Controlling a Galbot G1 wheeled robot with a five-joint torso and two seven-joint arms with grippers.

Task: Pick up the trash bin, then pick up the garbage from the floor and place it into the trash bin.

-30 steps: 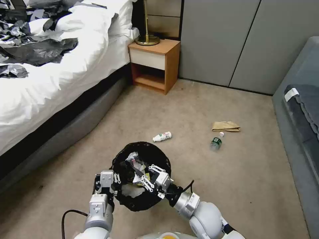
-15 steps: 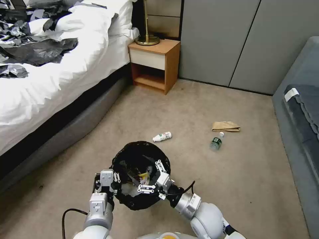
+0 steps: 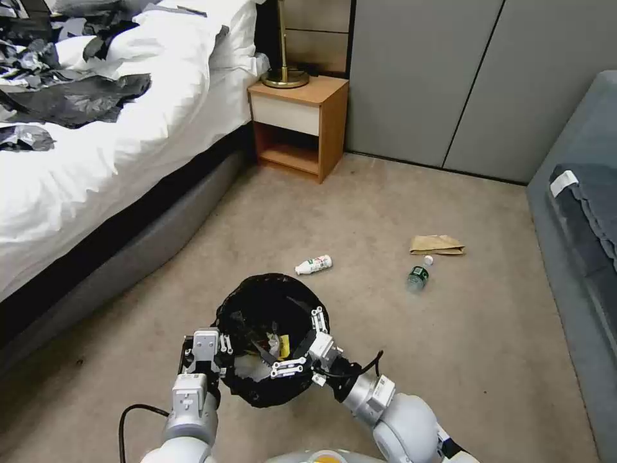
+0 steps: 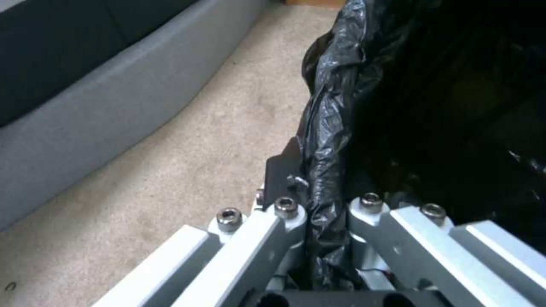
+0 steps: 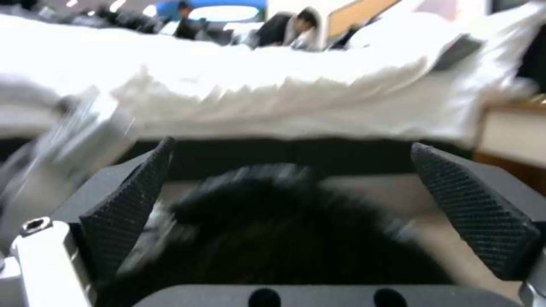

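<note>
While the trash bin (image 3: 273, 341) rim is pinched by the left gripper (image 4: 321, 213), the right gripper (image 3: 302, 347) is held spread over it; the liner could be snagged. Bottles remain on the floor beyond the bin.

head view looks down; both wrist views sit close at the trash bin (image 3: 270, 341).

Both arms are silver-grey metal with rounded joints and black cables; the left gripper (image 3: 207, 350) and right gripper (image 3: 301, 346) have white linkages, hex screws, black textured pads (image 5: 475, 221).
</note>
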